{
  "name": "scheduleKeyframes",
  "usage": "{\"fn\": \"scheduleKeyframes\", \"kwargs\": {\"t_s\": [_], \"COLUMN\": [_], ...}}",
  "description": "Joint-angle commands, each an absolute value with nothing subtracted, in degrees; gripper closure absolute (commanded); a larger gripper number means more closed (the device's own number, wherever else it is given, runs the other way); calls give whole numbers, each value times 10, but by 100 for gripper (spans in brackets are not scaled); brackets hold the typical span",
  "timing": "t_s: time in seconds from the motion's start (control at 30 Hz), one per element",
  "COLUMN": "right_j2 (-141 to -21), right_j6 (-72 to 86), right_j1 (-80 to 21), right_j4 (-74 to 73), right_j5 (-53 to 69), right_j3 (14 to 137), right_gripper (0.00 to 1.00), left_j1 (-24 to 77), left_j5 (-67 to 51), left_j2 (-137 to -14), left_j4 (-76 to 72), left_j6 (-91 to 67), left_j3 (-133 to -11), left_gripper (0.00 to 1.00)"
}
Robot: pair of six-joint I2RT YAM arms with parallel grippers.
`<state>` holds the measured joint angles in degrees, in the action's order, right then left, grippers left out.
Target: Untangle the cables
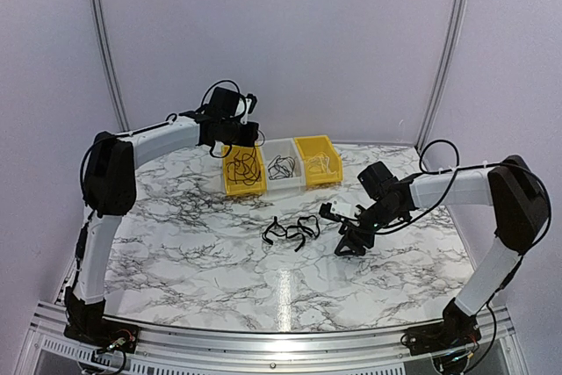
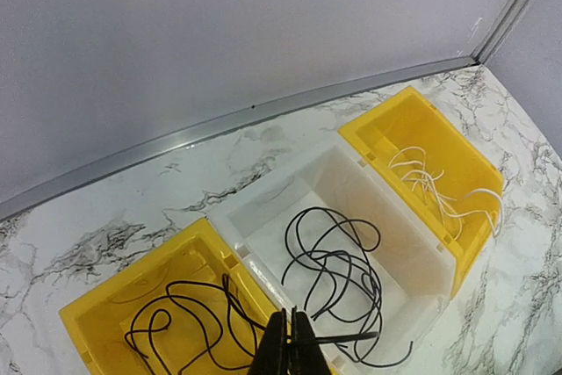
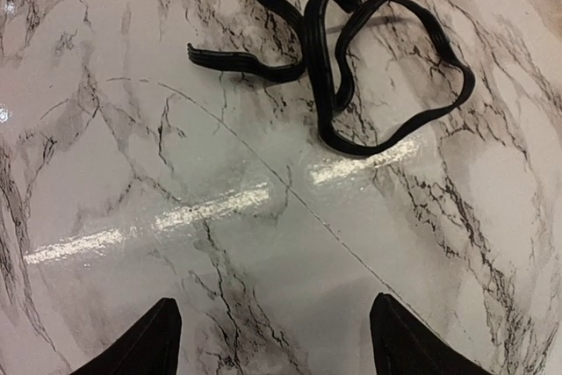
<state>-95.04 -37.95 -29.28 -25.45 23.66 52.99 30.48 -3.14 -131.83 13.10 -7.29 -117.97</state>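
Observation:
A loose tangle of black cables (image 1: 292, 230) lies on the marble table; in the right wrist view it (image 3: 351, 50) shows as flat black loops ahead of my fingers. My right gripper (image 1: 349, 243) is open and empty just right of the tangle, low over the table (image 3: 274, 305). My left gripper (image 1: 235, 152) hovers over the left yellow bin (image 1: 230, 186). It (image 2: 291, 340) is shut on a thin black cable (image 2: 338, 337) whose end sticks out to the right. Thin black cables (image 2: 176, 327) lie in that bin (image 2: 97, 305).
A white bin (image 2: 263, 208) in the middle holds more thin black cables (image 2: 338, 261). The right yellow bin (image 2: 395, 116) holds white cables (image 2: 439, 191). The three bins stand in a row at the table's back (image 1: 281, 167), near the wall rail.

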Motion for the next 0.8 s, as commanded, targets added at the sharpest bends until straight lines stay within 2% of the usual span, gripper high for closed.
{"fn": "scheduleKeyframes", "kwargs": {"t_s": [0.0,0.2,0.4,0.53,0.77], "right_j2": [-958,-963,-966,-964,-963], "right_j6": [-384,-387,-388,-389,-391], "right_j1": [-290,-290,-290,-290,-290], "right_j4": [-264,-266,-271,-272,-278], "right_j5": [235,235,239,240,248], "right_j3": [546,548,551,551,556], "right_gripper": [26,26,25,25,25], "left_j1": [296,293,288,282,281], "left_j5": [-42,-8,105,101,97], "left_j2": [-1347,-1353,-1354,-1360,-1322], "left_j4": [134,132,143,157,164], "left_j6": [-96,-129,-184,-201,-198], "left_j3": [-1171,-1150,-1139,-1148,-1130], "left_gripper": [100,100,100,90,62]}}
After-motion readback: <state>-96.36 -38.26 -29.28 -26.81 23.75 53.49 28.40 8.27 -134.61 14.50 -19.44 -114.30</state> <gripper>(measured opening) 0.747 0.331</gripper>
